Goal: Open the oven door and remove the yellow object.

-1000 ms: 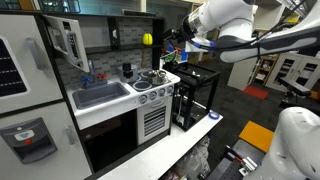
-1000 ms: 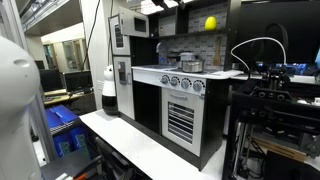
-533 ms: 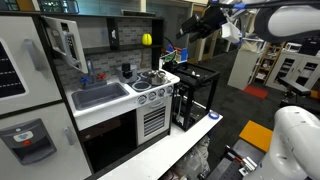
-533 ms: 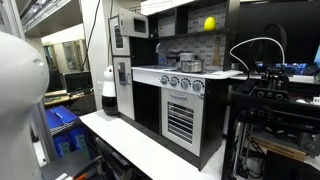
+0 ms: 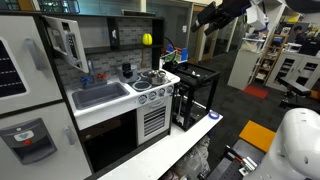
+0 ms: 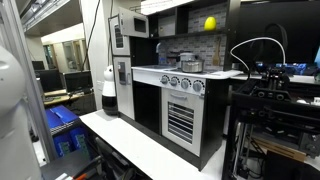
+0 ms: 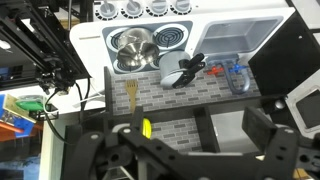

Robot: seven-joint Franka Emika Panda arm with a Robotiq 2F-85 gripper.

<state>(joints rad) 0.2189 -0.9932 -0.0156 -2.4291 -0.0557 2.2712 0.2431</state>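
Hovering high, pincer (image 5: 213, 16) open and empty, with the yellow ball (image 5: 147, 39) well apart from it and the microwave door (image 5: 68, 42) swung open farther beyond.

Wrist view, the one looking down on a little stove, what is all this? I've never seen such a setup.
It's a robot arm working at a toy kitchen. Two pictures come from cameras standing in the room; the wrist view comes from a camera on the arm, looking down past its open, empty gripper. On the counter: a silver pot, burners and a sink. The white microwave door stands open, and the yellow ball shows high by the tiled back wall.
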